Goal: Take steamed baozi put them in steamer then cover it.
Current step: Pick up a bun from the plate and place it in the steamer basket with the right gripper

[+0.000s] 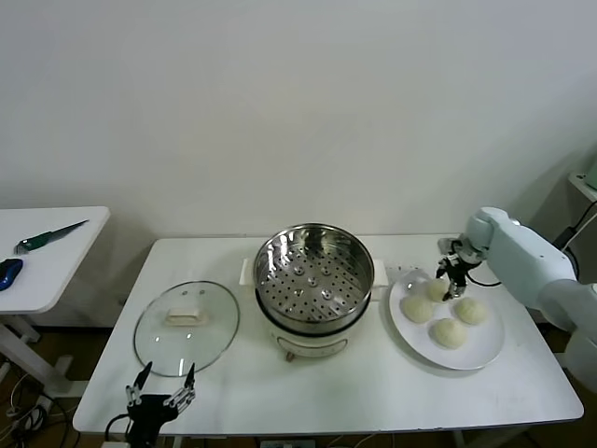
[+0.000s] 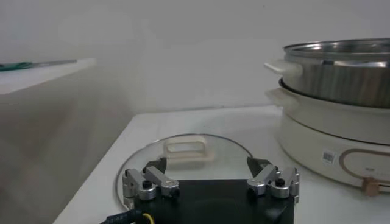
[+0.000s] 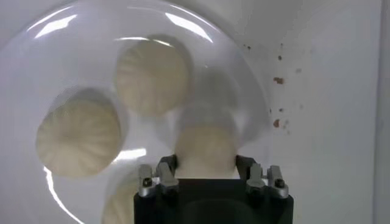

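The white table (image 1: 308, 392) carries a glass lid (image 1: 187, 327) on the left. The steamer (image 1: 314, 289) stands in the middle, and a white plate (image 1: 485, 353) lies on the right.

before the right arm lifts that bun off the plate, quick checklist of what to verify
1. Right end effector around the rear baozi on the white plate: ok, a finger sits on each side.
2. Grip firm: cannot tell.
3. Other three baozi apart from the fingers: ok.
4. Steamer uncovered, perforated insert bare: ok.
5. Glass lid flat on the table, beside the steamer: ok.
6. Left end effector open at the table's front edge, off the transfer path: ok.
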Robot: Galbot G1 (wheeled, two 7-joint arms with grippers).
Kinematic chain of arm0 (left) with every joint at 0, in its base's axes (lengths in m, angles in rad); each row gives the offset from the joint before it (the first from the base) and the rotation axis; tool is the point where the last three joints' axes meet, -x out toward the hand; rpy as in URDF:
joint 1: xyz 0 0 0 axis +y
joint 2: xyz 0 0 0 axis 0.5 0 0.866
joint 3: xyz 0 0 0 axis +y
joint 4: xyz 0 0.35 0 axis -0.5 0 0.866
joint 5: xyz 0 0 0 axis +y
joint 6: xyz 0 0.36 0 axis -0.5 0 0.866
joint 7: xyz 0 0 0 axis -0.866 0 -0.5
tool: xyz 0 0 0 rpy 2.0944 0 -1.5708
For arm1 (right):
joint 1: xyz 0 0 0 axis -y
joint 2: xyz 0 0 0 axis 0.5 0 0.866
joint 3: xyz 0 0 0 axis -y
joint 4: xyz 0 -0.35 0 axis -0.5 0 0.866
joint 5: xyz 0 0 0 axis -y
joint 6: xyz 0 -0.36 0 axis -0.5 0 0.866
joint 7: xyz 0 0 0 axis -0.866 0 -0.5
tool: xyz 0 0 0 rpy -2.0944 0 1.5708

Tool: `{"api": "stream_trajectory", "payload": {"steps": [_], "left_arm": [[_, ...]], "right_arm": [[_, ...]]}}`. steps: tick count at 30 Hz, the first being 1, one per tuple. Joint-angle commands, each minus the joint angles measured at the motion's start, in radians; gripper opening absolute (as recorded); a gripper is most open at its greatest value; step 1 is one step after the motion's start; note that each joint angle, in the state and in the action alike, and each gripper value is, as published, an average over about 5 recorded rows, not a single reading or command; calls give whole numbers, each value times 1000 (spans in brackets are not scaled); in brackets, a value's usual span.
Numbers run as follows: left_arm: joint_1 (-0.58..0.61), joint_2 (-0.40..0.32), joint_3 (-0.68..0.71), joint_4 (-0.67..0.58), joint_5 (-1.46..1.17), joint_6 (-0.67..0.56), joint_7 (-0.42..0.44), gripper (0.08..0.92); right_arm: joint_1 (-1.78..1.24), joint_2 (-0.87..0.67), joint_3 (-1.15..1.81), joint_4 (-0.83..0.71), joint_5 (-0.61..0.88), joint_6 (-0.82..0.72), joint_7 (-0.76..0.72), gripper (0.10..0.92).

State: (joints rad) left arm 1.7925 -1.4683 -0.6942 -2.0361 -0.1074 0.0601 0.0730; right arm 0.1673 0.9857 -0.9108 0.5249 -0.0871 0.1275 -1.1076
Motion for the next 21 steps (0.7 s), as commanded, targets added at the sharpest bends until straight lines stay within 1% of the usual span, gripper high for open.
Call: {"api": "stream_trajectory", "payload": {"steps": [1,3,6,9,12,17,19,21], "left_arm": [[0,5,0,-2,2,0,0,823],[-1,5,0,-6,5,2,0,823],[-1,4,1,-13,6,6,0,823],[1,4,2,-18,8,9,0,823],[1,4,4,-22,12,11,0,823],[-3,1,9,-25,18,15,1,823],[-4,0,10,-26,20,15,1,823],[-3,-1,12,-28,22,15,1,823]], "right_arm": [[344,-72,-273,263,193,55,-22,645],[515,-74,-388,356,260,113,-44,645],[706,-38,-467,436,346,232,-88,643],[852,27,-506,494,372,398,-118,636],[960,85,-544,618,369,515,-118,629],[988,150,-565,878,341,552,-63,628],[941,168,-553,935,296,555,-39,628],[863,178,-539,952,228,562,-19,628]]}}
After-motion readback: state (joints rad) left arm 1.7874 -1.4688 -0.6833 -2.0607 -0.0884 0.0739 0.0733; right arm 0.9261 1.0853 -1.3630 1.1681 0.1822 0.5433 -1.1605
